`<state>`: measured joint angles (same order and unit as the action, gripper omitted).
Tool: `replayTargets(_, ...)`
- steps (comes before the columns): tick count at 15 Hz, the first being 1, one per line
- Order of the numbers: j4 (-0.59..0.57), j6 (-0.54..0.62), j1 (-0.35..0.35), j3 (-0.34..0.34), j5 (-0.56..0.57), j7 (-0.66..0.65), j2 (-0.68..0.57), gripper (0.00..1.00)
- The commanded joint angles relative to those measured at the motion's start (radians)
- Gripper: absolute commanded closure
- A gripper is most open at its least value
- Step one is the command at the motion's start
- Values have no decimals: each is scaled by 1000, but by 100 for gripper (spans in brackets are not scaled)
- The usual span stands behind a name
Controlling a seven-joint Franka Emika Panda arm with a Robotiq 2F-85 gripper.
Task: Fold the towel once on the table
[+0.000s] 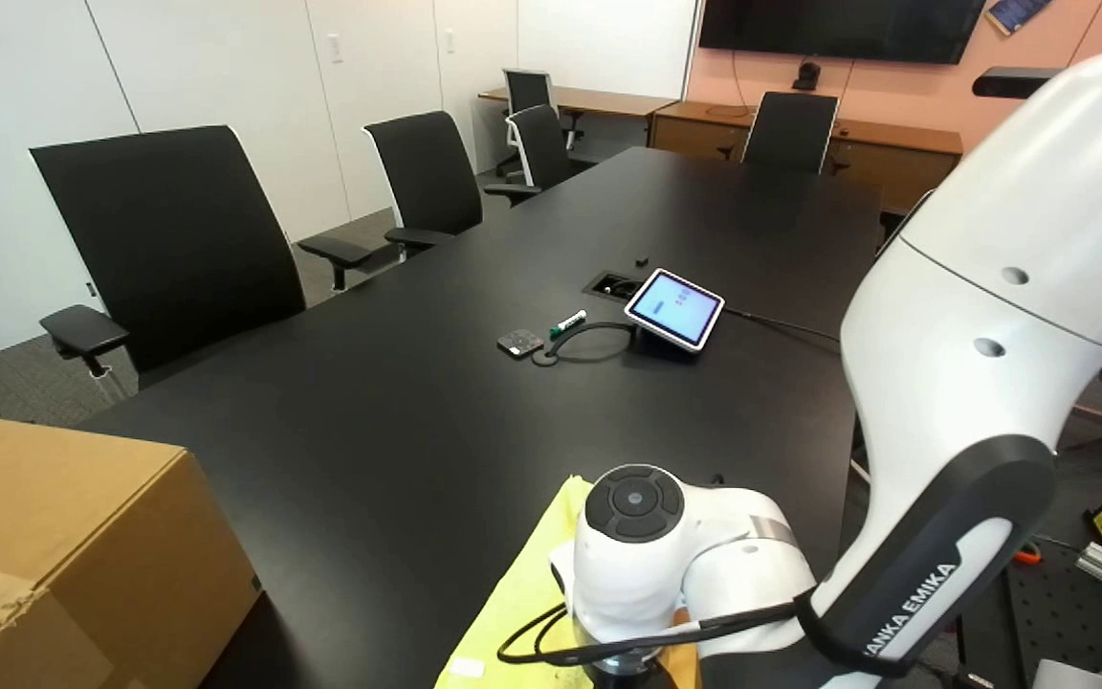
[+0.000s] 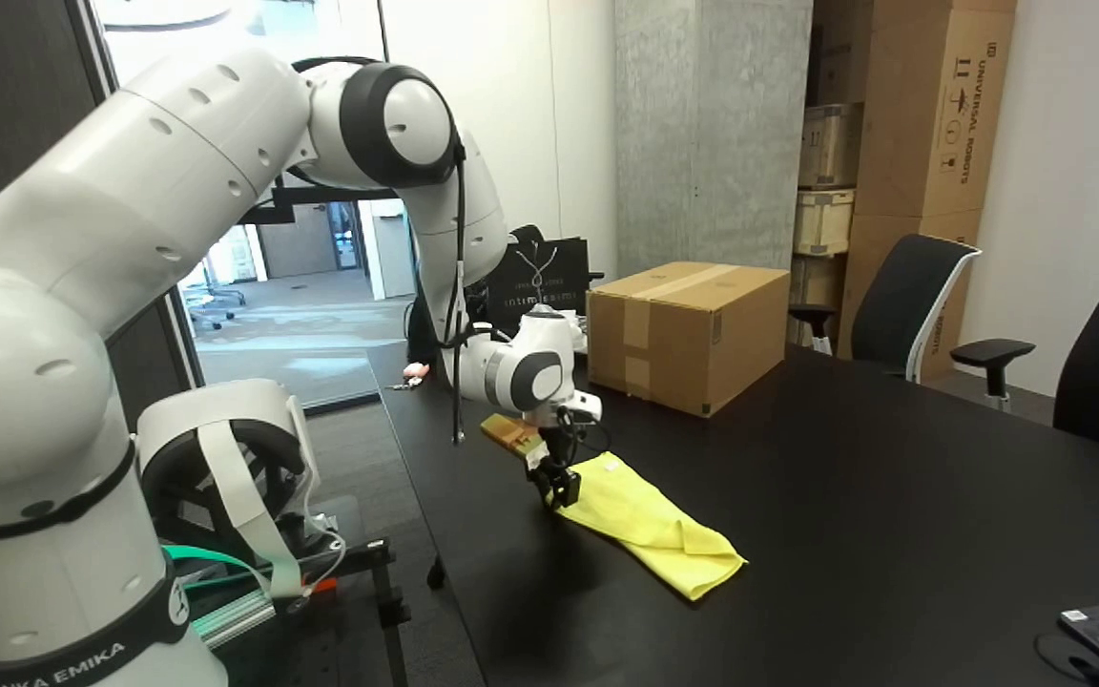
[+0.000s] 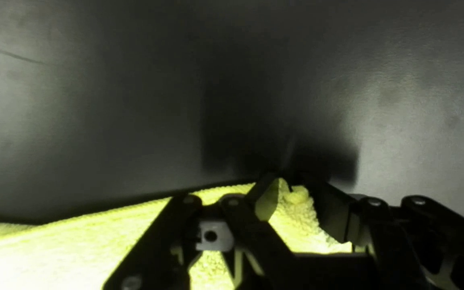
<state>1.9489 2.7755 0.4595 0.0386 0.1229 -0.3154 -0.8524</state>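
Nearest the wrist camera, your gripper (image 3: 289,181) sits low at an edge of the towel (image 3: 95,241), its jaws drawn nearly together on a bunched pinch of the cloth. You have that towel lying on the black table (image 3: 107,112); in an exterior view the towel (image 2: 650,520) runs out from the gripper as a long yellow strip, creased at the end away from it. Partly hidden by the gripper there is an orange-brown object (image 2: 511,433), too covered to tell what it is. Past that, 1 cardboard box (image 2: 669,334) stands on the table, apart from the towel, with 1 black bag (image 2: 540,281) near it. Farther along the table, in an exterior view, you can see 1 marker (image 1: 568,322) and 1 lit tablet (image 1: 675,308); at the far end, 1 black chair (image 1: 790,131), and beyond it a dark screen (image 1: 838,27).
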Motion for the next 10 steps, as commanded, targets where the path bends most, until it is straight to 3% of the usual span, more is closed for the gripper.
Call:
replayTargets(1,-19,-27,8,-11,-17,1,-5,95)
replayTargets(10,-12,-55,42,-51,-6,-48,41,92)
